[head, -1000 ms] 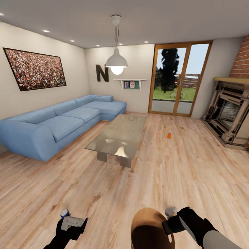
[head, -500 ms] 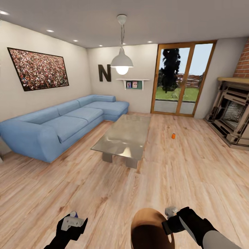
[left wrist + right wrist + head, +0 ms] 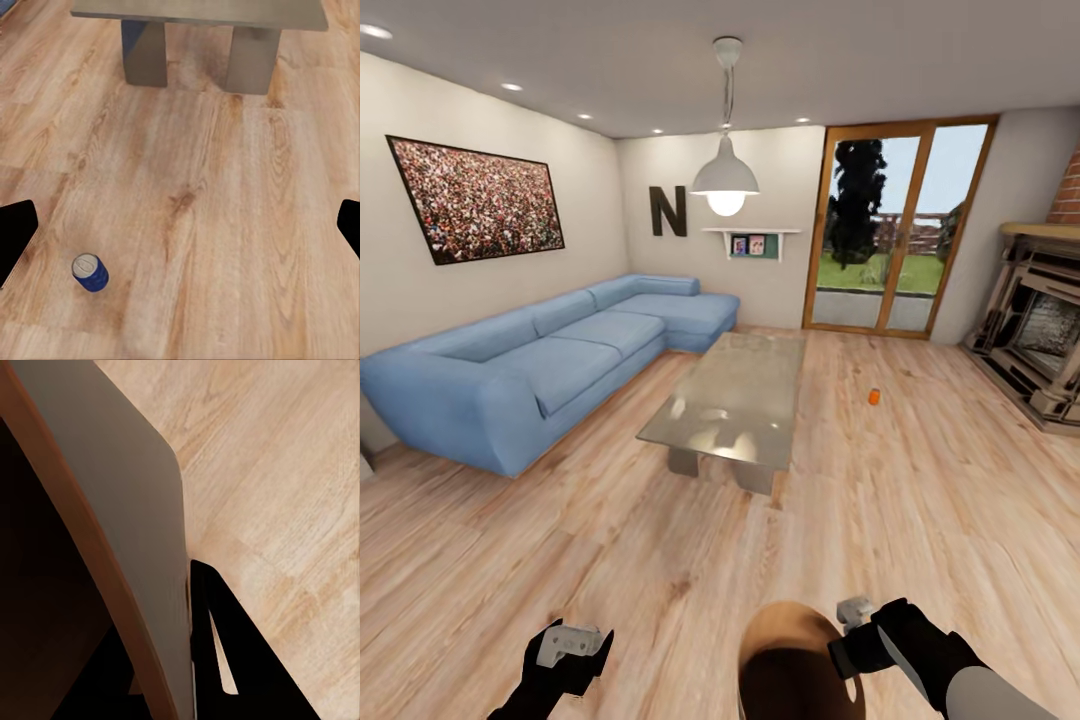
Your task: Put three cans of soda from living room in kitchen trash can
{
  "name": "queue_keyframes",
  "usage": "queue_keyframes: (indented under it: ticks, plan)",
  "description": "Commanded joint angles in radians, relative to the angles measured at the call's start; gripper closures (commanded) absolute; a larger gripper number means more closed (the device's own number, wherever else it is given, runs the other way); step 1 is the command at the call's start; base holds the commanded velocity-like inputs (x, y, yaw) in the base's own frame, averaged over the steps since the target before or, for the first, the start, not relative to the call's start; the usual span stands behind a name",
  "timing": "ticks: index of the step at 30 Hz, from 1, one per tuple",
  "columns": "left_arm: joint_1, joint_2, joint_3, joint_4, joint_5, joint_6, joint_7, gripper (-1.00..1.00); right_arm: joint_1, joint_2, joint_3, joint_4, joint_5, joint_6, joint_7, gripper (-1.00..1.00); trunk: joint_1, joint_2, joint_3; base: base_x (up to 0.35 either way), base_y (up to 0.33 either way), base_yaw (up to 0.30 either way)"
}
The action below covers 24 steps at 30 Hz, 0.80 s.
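1 orange soda can [image 3: 874,397] stands upright on the wood floor [image 3: 920,500] in the head view, well right of the glass low table [image 3: 732,400] and short of the glass doors [image 3: 895,240]; the blue sofa [image 3: 550,355] lines the left wall. Low in this view, the right gripper [image 3: 852,628] clamps the rim of the trash can [image 3: 795,665], while the left gripper [image 3: 567,645] hangs over the floor. From the left wrist, both fingertips [image 3: 15,240] sit far apart with nothing between them, above a blue can [image 3: 91,272] on the boards well short of the table's legs. From the right wrist, a dark finger [image 3: 225,660] presses the bucket's grey outer wall.
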Motion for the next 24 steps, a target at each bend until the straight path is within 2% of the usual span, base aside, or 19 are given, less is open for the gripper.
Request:
queue_keyframes:
  ticks: [1, 11, 24]
  plan:
    - [0.0, 0.0, 0.0, 0.0, 0.0, 0.0, 0.0, -1.0, 0.0, 0.0, -0.004, -0.001, -0.018, 0.004, 0.007, 1.0, 0.0, 0.0, 0.0, 0.276, 0.185, 0.0]
    - [0.0, 0.0, 0.0, 0.0, 0.0, 0.0, 0.0, -1.0, 0.0, 0.001, -0.004, 0.0, -0.018, 0.0, 0.007, 1.0, 0.0, 0.0, 0.0, 0.231, 0.202, 0.0]
    - [0.0, -0.001, 0.0, 0.001, -0.002, 0.003, 0.0, -1.0, 0.001, 0.01, -0.004, 0.0, -0.018, 0.0, 0.007, 1.0, 0.0, 0.0, 0.0, 0.076, 0.272, 0.0]
